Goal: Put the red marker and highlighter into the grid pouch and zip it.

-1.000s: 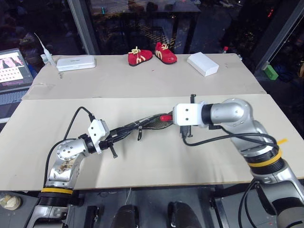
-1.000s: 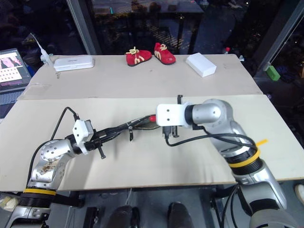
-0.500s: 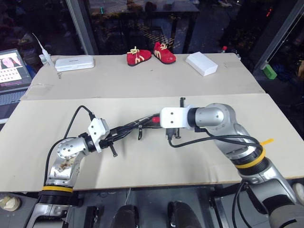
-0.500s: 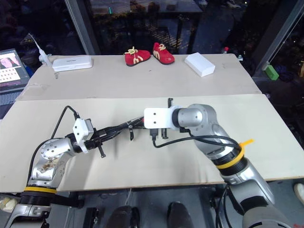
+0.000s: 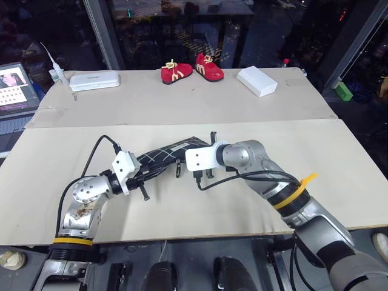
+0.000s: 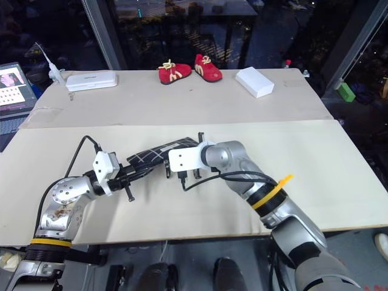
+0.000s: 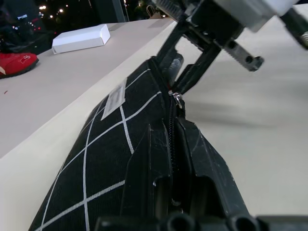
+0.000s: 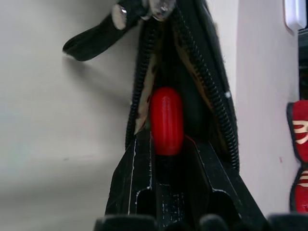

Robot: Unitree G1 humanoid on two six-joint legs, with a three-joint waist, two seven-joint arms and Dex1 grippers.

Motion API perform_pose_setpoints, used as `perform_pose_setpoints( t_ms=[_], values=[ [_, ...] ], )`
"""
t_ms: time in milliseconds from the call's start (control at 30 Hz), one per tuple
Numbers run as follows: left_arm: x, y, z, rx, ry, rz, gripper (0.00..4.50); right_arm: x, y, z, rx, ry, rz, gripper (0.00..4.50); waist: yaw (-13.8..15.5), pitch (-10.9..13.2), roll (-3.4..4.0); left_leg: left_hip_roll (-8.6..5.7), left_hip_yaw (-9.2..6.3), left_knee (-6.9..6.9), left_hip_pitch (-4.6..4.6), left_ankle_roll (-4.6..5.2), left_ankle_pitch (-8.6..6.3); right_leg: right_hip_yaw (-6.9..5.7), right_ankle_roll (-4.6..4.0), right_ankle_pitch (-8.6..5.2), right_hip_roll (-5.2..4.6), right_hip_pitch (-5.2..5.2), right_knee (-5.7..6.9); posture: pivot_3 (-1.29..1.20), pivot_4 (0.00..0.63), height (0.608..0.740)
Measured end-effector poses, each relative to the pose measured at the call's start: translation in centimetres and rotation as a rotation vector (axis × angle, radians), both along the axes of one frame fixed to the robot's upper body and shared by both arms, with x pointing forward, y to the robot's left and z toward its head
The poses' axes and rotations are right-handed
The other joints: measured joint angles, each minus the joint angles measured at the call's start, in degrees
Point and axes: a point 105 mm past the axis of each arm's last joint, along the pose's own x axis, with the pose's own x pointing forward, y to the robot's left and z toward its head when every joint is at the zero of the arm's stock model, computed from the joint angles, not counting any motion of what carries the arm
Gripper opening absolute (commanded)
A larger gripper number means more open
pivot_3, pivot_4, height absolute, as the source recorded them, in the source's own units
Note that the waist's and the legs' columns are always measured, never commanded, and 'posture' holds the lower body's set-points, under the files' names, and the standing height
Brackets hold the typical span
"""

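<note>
The grid pouch [image 5: 162, 155] lay at the centre of the head view, raised off the table [image 5: 242, 200] at a tilt. The left gripper [image 7: 172, 183] was clamped fully shut on the pouch's zipper edge. The right gripper [image 8: 166, 159] was closed on the red marker [image 8: 166, 120], its red cap end inside the pouch's open mouth beside the zipper pull [image 8: 96, 36]. The highlighter could not be made out.

The left hand [image 5: 145, 176] is held level, pointed forward-right, fingers clamped shut. The right hand [image 8: 166, 144] is angled down and leftward, its fingers [image 8: 132, 178] closed narrowly around a held item.
</note>
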Motion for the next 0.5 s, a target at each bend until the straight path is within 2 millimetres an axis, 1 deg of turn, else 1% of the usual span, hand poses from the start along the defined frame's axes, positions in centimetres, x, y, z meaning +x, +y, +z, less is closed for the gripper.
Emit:
perform_pose_setpoints(
  t_ms=[100,200,267,367,500],
  values=[
    [0.0,0.1,0.0,0.002,0.0,0.002,0.0,0.1,1.1,0.8,0.029,-0.037,0.039,0.46,0.0,0.0,0.0,0.0,-0.01,0.0,0.0,0.0,0.0,0.0,0.0,0.0,0.0,0.0,0.0,0.0,0.15,0.74],
    [0.0,0.1,0.0,0.003,0.0,0.003,0.0,-0.8,2.6,1.0,0.063,-0.039,0.113,0.46,0.0,0.0,0.0,0.01,-0.01,0.0,-0.01,0.0,0.0,-0.01,0.0,0.0,0.0,0.0,0.0,0.0,0.15,0.74],
    [0.0,0.1,0.0,0.003,0.0,0.001,0.0,-1.3,3.3,1.0,0.076,-0.03,0.154,0.46,0.0,0.0,0.0,0.0,-0.01,0.0,-0.01,0.0,0.0,-0.01,0.0,0.0,-0.01,0.0,0.0,0.0,0.15,0.74],
    [0.0,0.2,0.0,0.004,0.0,0.002,0.0,-2.0,3.7,0.6,0.092,-0.005,0.199,0.46,0.1,0.0,0.0,0.0,-0.01,0.0,-0.01,0.0,0.0,-0.01,0.0,0.0,-0.02,0.01,0.0,0.0,0.15,0.74],
    [-0.1,0.2,0.0,0.005,-0.001,-0.003,0.0,-2.4,3.7,0.5,0.097,-0.006,0.254,0.46,0.1,0.0,0.0,0.0,-0.01,0.0,0.0,0.0,0.0,-0.01,0.0,0.0,-0.02,0.01,0.0,0.0,0.15,0.74]
  ],
)
